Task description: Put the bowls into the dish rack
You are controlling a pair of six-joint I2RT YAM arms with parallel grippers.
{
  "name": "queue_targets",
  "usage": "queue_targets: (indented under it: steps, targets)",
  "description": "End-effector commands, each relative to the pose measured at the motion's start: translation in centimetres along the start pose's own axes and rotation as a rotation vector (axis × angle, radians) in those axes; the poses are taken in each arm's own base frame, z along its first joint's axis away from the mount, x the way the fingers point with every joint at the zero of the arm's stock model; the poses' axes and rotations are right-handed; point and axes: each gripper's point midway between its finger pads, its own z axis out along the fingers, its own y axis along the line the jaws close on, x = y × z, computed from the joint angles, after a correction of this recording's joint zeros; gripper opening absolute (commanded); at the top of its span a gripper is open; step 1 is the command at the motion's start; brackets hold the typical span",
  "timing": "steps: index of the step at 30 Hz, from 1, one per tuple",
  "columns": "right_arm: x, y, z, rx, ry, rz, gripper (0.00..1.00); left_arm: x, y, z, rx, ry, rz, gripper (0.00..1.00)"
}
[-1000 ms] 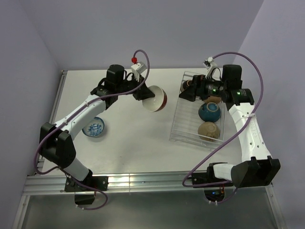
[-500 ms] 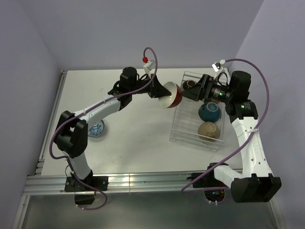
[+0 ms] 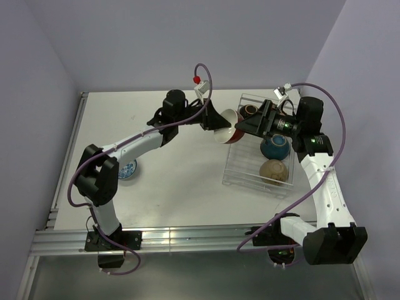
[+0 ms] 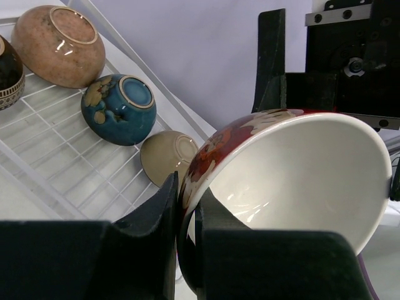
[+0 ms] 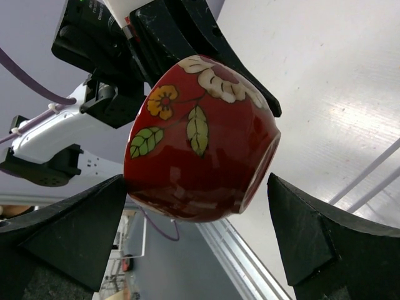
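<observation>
My left gripper [image 3: 217,120] is shut on the rim of a red floral bowl [image 3: 227,125], white inside, held on its side in the air at the dish rack's left edge. In the left wrist view its fingers [image 4: 159,219] pinch the bowl [image 4: 300,169] wall. My right gripper [image 3: 246,123] faces that bowl, open. In the right wrist view the red bowl [image 5: 200,137] hangs between the spread fingertips [image 5: 115,200], touching neither. The clear dish rack [image 3: 240,166] holds a dark bowl [image 3: 251,110], a blue one [image 3: 275,147] and a tan one [image 3: 274,170], upside down.
A blue-patterned white bowl [image 3: 127,169] sits on the table at the left, partly behind my left arm. Purple cables loop above both wrists. The left wrist view shows the rack [image 4: 50,144] below, with the blue bowl [image 4: 119,109] among several others.
My left arm has swung right, carrying the red bowl from mid-table to the rack's left edge, up between my open right gripper's fingers. The right gripper has barely shifted.
</observation>
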Motion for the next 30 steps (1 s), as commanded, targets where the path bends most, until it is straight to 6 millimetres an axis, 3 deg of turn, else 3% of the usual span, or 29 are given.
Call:
queue_targets:
  steps: [1,8,14,17,20,23,24,26,30]
  targets:
    - [0.1,1.2,0.0,-0.066,0.006,-0.013,1.0,-3.7,-4.9,0.2,0.122,-0.086,0.109,0.0]
    - [0.5,1.4,0.2,-0.074,0.023,-0.033,0.99,-3.4,-4.7,0.2,0.116,-0.079,0.107,0.0]
    - [0.9,1.6,0.7,-0.083,0.046,-0.042,0.84,-3.1,-4.4,0.4,0.109,-0.072,0.112,0.0]
    - [0.9,1.2,0.9,-0.065,0.048,-0.051,0.74,-2.9,-4.2,0.5,0.1,-0.065,0.117,0.0]
    - [0.9,1.1,1.1,-0.068,0.055,-0.051,0.57,-2.8,-4.0,0.6,0.091,-0.06,0.122,0.0]
    - [0.9,0.7,1.3,-0.065,0.062,-0.041,0.3,-2.7,-3.7,0.7,0.079,-0.054,0.126,0.0]
    - [1.0,0.6,1.4,-0.062,0.065,-0.043,0.15,-2.7,-3.6,0.7,0.08,-0.052,0.13,0.01]
    - [1.0,0.3,1.5,-0.057,0.075,-0.042,0.0,-2.5,-3.2,0.8,0.068,-0.046,0.126,0.08]
    - [0.7,-0.4,1.5,-0.038,0.082,-0.069,0.0,-2.1,-2.7,1.1,0.06,-0.031,0.138,0.17]
